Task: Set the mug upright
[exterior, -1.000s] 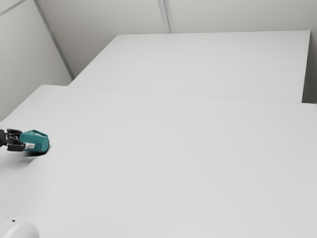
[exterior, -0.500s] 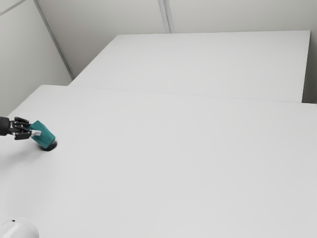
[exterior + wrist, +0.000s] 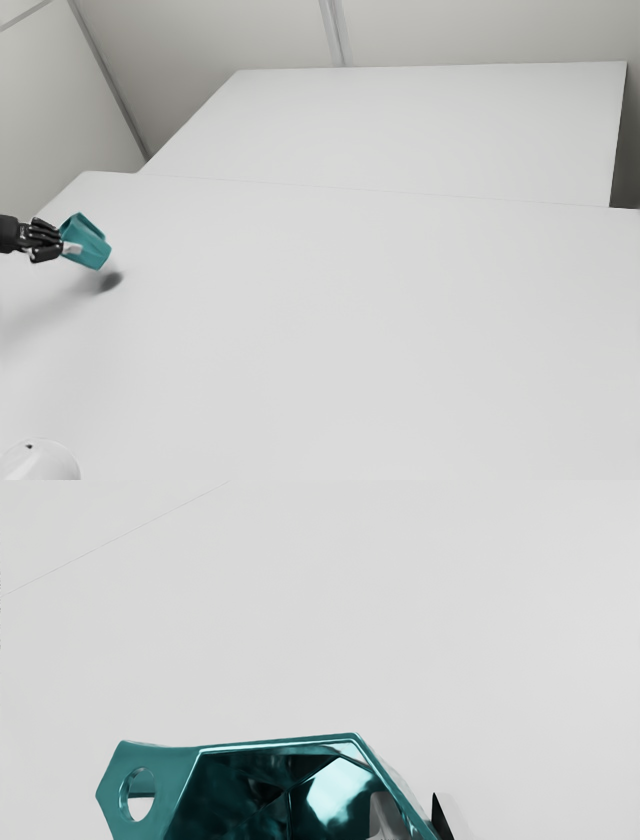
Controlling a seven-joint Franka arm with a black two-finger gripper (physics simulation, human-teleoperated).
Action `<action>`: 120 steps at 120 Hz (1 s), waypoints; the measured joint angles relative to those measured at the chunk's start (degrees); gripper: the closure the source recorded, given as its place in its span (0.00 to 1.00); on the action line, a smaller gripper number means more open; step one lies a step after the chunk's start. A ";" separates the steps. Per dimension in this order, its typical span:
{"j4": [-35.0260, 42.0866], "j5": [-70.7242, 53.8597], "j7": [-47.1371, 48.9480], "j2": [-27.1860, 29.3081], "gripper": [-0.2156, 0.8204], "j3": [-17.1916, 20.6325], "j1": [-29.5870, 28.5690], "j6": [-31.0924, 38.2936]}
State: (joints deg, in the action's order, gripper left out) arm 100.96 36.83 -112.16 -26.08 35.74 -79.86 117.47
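Evidently, my gripper (image 3: 67,245) pinches the mug (image 3: 90,249), airborne in exterior view, wrist view baring its hollow (image 3: 250,795).

Beside the mug (image 3: 90,246), the robot's gripper (image 3: 69,248) is black, with slim, jointed linkages and a pale tip piece. Inside the mug, one finger (image 3: 382,812) has a grey, round-cornered face. Well apart from the mug, a smooth, rounded white arm shell (image 3: 42,464) bears a small dark mark.
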 joint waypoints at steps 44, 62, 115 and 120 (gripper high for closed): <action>0.31 -13.12 16.23 12.98 0.92 -30.59 48.38 2.28; 0.95 -25.59 30.31 13.16 0.92 -36.11 60.85 2.57; 3.42 -47.93 71.68 10.31 0.92 -36.97 76.03 5.56; 3.13 -48.62 74.76 10.02 0.92 -36.93 77.17 6.03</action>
State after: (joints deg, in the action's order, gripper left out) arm 104.09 -11.79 -37.40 -16.06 -1.18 -2.70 123.50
